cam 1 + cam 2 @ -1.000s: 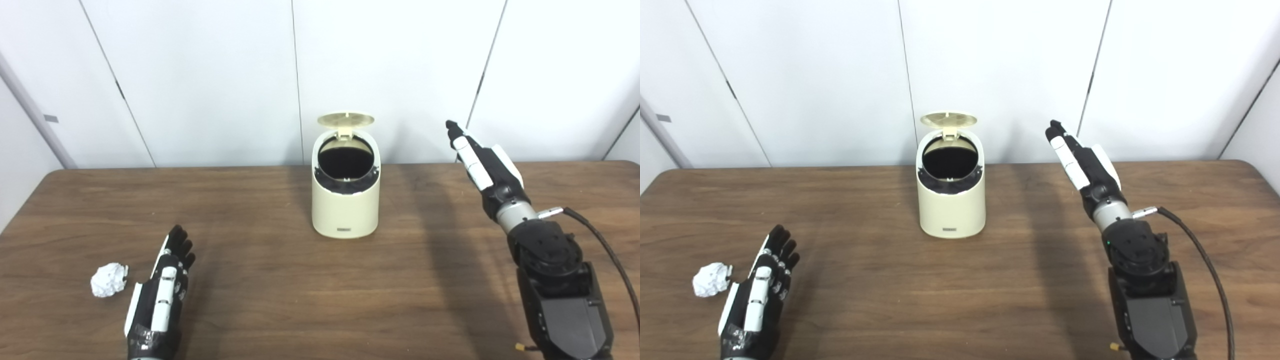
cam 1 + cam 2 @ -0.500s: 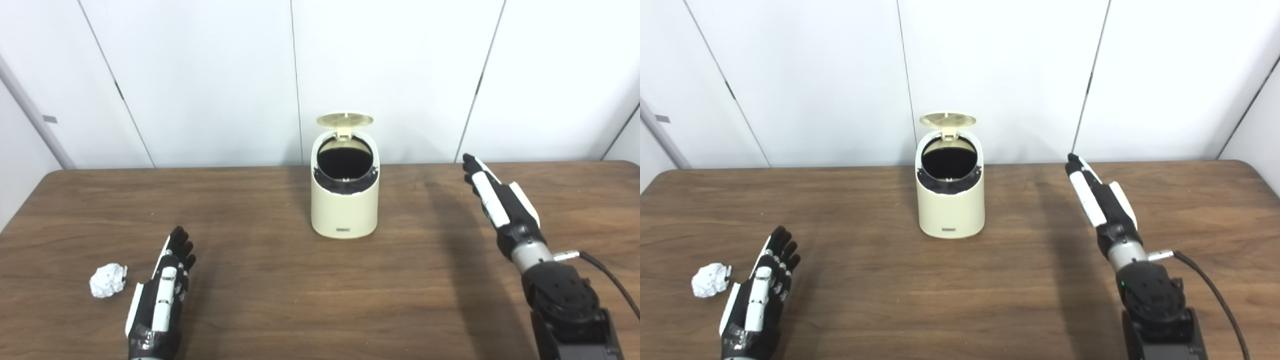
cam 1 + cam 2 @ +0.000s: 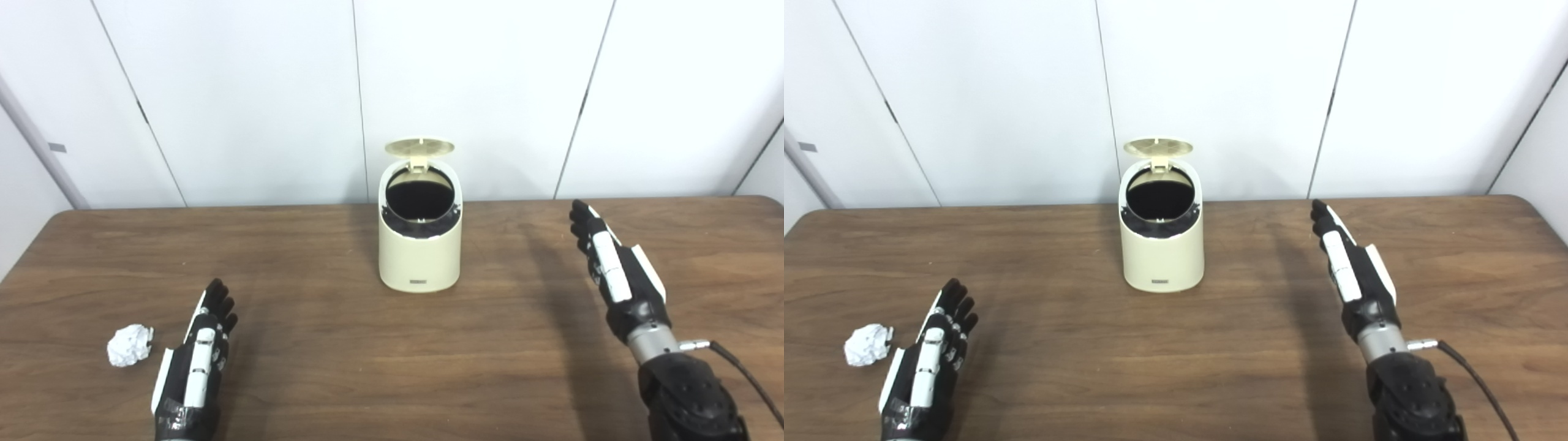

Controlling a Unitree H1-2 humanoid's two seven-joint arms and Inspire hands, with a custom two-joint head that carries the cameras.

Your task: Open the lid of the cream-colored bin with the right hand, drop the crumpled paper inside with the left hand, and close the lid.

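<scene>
The cream-colored bin [image 3: 419, 245] stands at the middle back of the wooden table [image 3: 343, 343], its round lid [image 3: 419, 147] tipped up and the dark inside showing. A crumpled white paper ball [image 3: 129, 345] lies at the front left. My left hand [image 3: 199, 358] rests just right of the ball, open, fingers stretched forward, not touching it. My right hand [image 3: 612, 269] hovers low to the right of the bin, well apart from it, open with fingers straight and nothing held.
White wall panels [image 3: 245, 92] rise right behind the table's far edge. A black cable [image 3: 744, 373] trails from my right wrist toward the front right corner. The table's left edge lies close to the paper ball.
My right hand has come down from beside the raised lid and drawn back toward me, ending low over the table. The left hand, the paper and the bin have stayed put.
</scene>
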